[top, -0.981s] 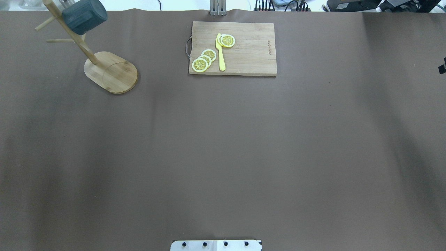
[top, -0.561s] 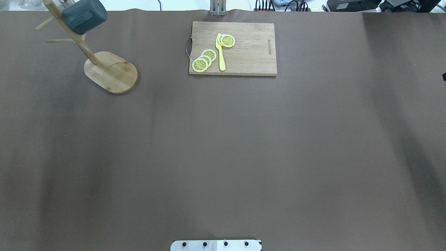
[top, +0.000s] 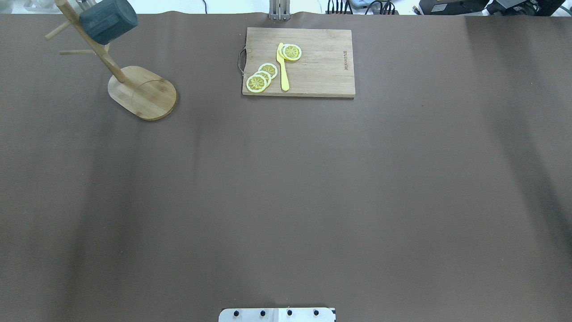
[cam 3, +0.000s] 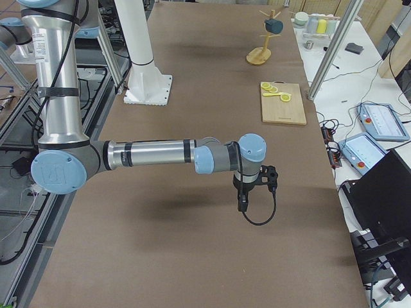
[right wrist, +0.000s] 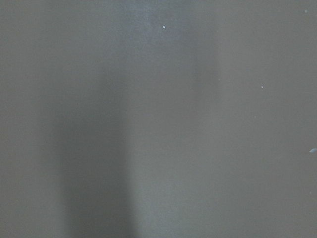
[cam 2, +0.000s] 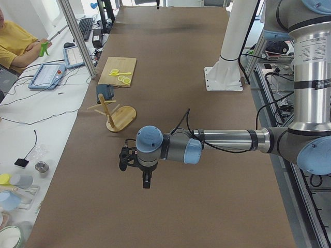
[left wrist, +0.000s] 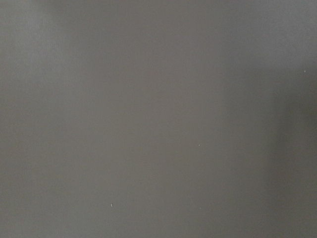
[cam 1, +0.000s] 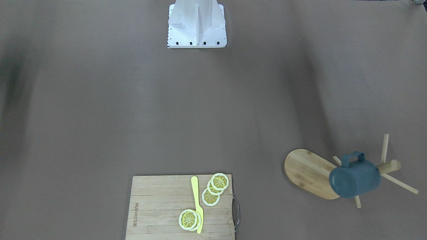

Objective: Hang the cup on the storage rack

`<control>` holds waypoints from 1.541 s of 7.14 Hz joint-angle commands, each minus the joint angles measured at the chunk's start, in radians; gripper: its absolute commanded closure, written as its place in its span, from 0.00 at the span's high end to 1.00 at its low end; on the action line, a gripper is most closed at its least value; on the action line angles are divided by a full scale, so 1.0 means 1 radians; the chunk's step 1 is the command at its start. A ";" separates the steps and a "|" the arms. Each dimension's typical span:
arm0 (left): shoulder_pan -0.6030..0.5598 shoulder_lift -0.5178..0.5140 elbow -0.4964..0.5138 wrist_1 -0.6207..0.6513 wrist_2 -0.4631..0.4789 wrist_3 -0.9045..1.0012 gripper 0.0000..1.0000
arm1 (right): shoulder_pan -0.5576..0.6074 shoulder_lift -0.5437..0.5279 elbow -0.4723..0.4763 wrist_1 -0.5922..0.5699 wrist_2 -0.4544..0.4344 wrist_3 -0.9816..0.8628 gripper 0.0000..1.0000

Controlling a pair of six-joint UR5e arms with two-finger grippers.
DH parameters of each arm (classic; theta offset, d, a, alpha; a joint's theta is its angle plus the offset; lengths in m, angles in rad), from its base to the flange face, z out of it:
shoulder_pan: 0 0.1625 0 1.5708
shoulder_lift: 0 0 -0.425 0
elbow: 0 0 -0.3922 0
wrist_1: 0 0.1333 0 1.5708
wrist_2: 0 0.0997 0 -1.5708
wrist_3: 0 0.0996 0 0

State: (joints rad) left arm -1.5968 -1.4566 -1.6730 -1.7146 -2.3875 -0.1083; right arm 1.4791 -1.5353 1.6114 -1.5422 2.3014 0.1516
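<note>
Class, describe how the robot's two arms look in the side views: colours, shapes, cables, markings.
The left arm and the right arm are silver-grey round tubes with light blue joint caps and black bands. Printed labels on the upright sections are too small to read. Each ends in slim black hardware: the left tool, the right tool. A black cable loops beneath the right wrist.

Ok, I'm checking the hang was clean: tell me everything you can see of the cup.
The cup is a dark blue-grey mug with ribbed sides and a squarish loop handle. It hangs off the table on the wooden rack, tipped on its side, bottom pointing away from the post, mouth toward it. A peg seems to pass through the handle. Its inside and any lettering are hidden. Nothing else touches it.
</note>
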 commanded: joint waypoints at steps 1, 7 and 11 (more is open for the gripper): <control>0.050 0.010 -0.010 0.007 -0.001 -0.001 0.98 | 0.036 -0.002 -0.004 -0.054 0.033 -0.059 1.00; 0.107 -0.036 -0.005 0.004 -0.002 -0.007 0.98 | 0.038 -0.034 -0.018 -0.042 0.029 -0.092 1.00; 0.106 -0.022 -0.019 0.004 -0.004 -0.011 0.98 | 0.038 -0.016 -0.005 -0.044 0.029 -0.092 1.00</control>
State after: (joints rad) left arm -1.4903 -1.4831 -1.6894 -1.7099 -2.3912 -0.1194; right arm 1.5171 -1.5552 1.6044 -1.5849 2.3333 0.0598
